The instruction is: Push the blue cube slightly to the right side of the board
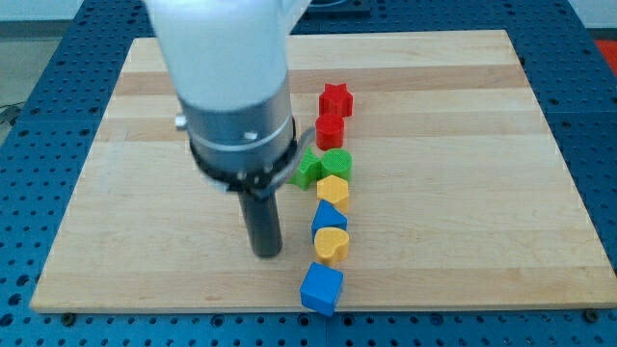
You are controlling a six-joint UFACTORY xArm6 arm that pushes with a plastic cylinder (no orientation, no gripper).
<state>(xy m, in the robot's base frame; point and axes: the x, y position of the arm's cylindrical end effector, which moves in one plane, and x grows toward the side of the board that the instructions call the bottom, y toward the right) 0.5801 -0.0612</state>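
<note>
1. The tabletop (463,145) carries one column of blocks down its middle.
2. My tip (267,253) sits left of the yellow heart (332,245), probably staging for a rightward shove.
3. The blue cube (321,287) waits at the view's bottom edge, just below-right of my tip.
4. No fingers here, just the rod.

A column of 8 blocks is running down the board (463,145), from the red star (335,98) to the blue cube (321,287), and is walling off the middle. My tip (267,253) is standing just on the view's left of the yellow heart (331,245). Bare wood is lying open on the cube's right and across the view's left.
</note>
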